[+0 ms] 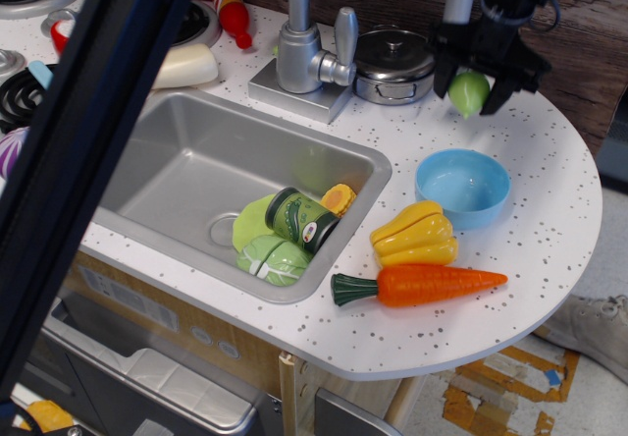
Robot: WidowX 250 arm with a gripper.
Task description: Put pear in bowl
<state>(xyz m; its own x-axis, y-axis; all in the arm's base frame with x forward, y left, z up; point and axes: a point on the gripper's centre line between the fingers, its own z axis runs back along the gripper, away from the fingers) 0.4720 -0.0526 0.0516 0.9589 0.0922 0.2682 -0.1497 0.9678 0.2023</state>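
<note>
The light-green pear (469, 92) hangs between the black fingers of my gripper (472, 90), which is shut on it and holds it above the white counter at the back right. The light-blue bowl (462, 188) stands empty on the counter, below and toward the front of the pear. The gripper is above and behind the bowl, apart from it.
A lidded steel pot (394, 63) stands just left of the gripper, next to the faucet (306, 48). A yellow pepper (415, 235) and an orange carrot (420, 285) lie in front of the bowl. The sink (177, 161) holds green lettuce toys and a can. A dark bar (78, 151) crosses the left of the view.
</note>
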